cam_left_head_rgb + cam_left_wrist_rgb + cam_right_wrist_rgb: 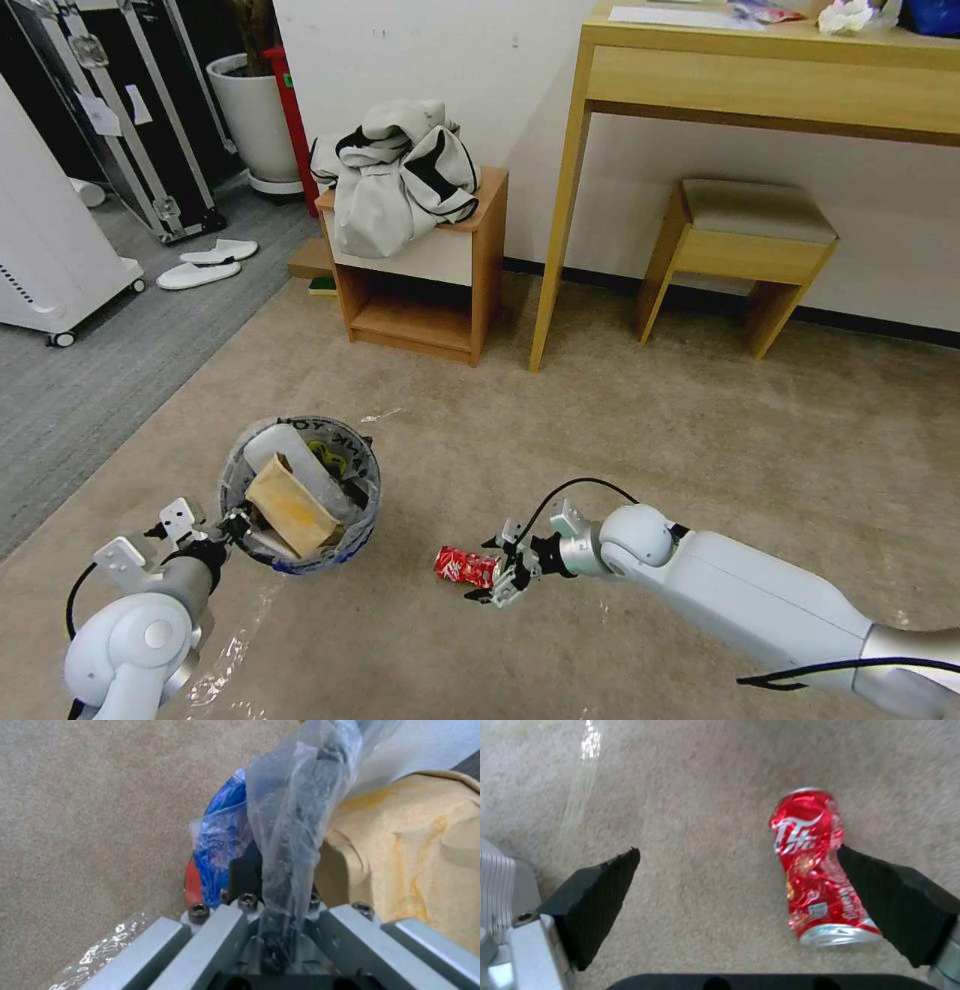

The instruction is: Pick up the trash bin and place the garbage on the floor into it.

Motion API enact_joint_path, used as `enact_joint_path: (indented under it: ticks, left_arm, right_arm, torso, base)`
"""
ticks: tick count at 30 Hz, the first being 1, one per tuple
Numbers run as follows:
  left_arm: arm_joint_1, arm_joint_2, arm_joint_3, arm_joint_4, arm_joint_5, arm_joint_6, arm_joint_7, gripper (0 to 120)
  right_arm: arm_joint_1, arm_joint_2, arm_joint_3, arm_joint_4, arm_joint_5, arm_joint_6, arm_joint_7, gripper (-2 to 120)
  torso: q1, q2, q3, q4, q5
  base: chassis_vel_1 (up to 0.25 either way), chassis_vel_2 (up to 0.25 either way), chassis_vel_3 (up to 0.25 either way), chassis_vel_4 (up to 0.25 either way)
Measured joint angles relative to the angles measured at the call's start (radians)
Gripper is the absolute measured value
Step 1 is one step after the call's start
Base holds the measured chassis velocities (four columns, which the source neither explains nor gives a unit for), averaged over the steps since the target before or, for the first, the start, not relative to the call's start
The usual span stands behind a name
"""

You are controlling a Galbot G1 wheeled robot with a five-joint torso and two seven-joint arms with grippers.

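One red soda can (820,877) lies between the spread right claw (740,896) pads.

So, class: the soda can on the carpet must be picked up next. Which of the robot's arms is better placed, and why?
Right. The right gripper is open around the soda can, one pad beside it. The left gripper is shut on the trash bin rim.

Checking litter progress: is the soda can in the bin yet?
No. The soda can lies crushed on the floor, between the open right gripper's pads, outside the trash bin held by the left gripper.
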Motion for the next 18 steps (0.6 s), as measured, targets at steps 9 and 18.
enact_joint_path:
  ticks: [9,18]
  left_arm:
    - [0.001,-0.003,-0.003,0.003,0.0,-0.006,0.007,0]
    - [0.001,-0.007,-0.002,0.008,0.0,-0.012,0.013,0]
  right_arm:
    - [0.0,0.023,-0.01,-0.052,-0.036,0.015,-0.016,100]
    - [-0.008,0.047,-0.01,-0.104,-0.054,0.035,-0.02,100]
  torso:
    - [0.0,0.0,0.0,0.0,-0.0001]
    - [0.0,0.0,0.0,0.0001,-0.0001]
  base:
    - [0.0,0.0,0.0,0.0]
    - [0.0,0.0,0.0,0.0]
